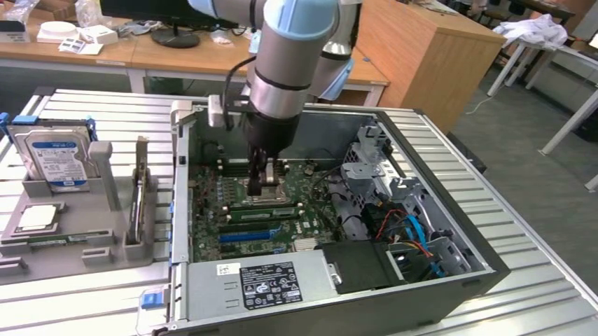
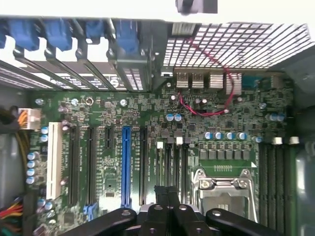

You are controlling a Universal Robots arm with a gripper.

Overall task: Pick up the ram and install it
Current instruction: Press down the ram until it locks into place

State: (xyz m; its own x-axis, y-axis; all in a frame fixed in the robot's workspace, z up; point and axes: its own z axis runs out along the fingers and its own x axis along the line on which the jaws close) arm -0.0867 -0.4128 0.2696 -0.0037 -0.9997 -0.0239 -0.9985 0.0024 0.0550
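Note:
The ram [image 1: 141, 189], a long thin dark board, stands on edge in a grey rack at the exterior view's left, outside the open computer case. My gripper [image 1: 266, 183] hangs inside the case over the green motherboard [image 1: 313, 210], far from that rack. In the wrist view the gripper [image 2: 167, 196] is shut, its black fingers [image 2: 159, 202] pressed together with nothing visible between them. They hover above the black memory slots [image 2: 172, 162] next to the silver processor socket [image 2: 224, 191]. Whether a stick sits in those slots I cannot tell.
On the grey fixture stand a blue-labelled hard drive [image 1: 56, 157] and a small square silver processor chip [image 1: 38, 218]. Inside the case, a power supply [image 1: 266, 283] lies at the front and a drive cage with cables [image 1: 374, 171] at the exterior view's right. Desks stand behind.

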